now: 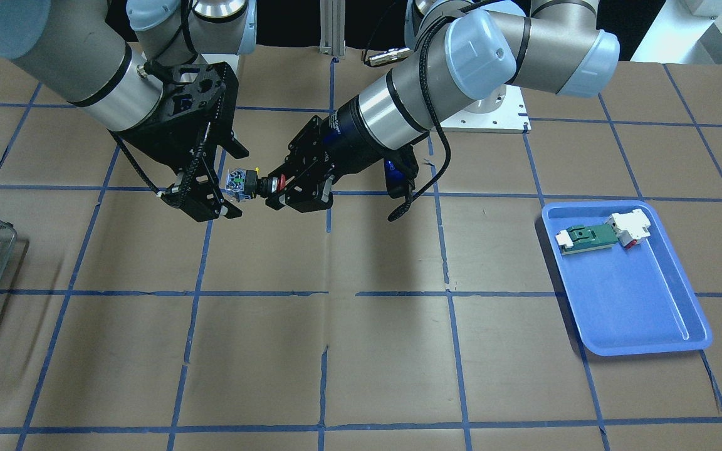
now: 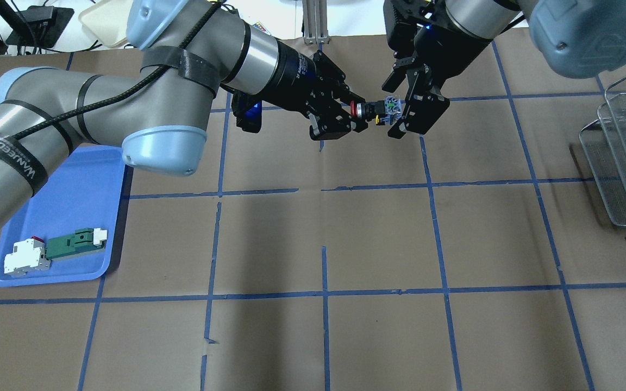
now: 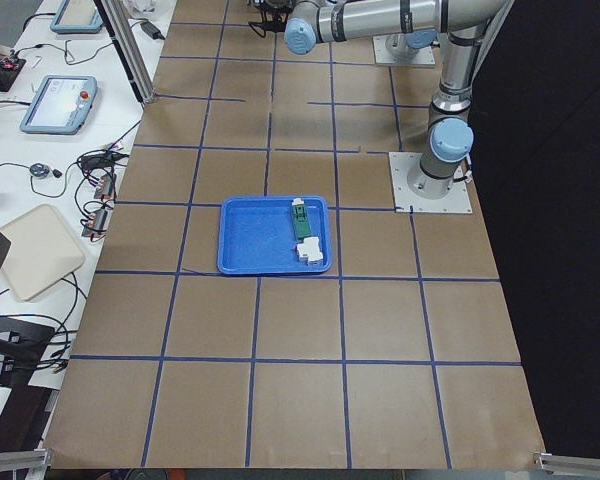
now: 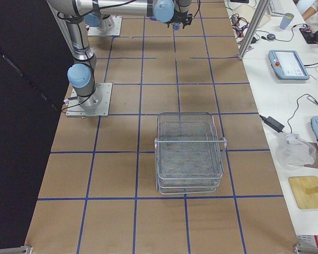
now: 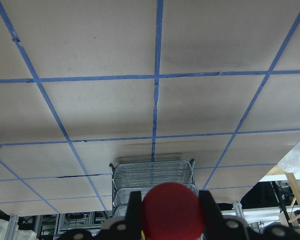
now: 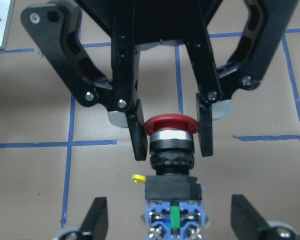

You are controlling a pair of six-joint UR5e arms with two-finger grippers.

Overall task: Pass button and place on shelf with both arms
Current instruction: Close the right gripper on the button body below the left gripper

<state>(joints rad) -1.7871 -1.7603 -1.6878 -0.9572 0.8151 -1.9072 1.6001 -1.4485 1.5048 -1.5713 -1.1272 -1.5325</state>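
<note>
Now held in mid-air, the small red-capped, black-collared push-button switch (image 1: 249, 183) lies horizontal, cap clamped by the black left gripper (image 1: 277, 190), pale contact block pointing between the spread fingers of the right gripper (image 6: 172, 218).

A robotics lab: brown-papered table (image 2: 378, 239) gridded with blue tape (image 2: 324, 326), teach pendants (image 4: 289, 64) and cables (image 3: 98, 160) on a side bench (image 4: 275, 90).

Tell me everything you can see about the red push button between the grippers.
The button has a glossy red mushroom cap, a silvery ring, a black ribbed collar and a blue-white contact block with a small yellow tab. It lies horizontal in mid-air above the table. The left gripper clamps its cap end; the right gripper flanks the block, jaws open, not touching.
</note>
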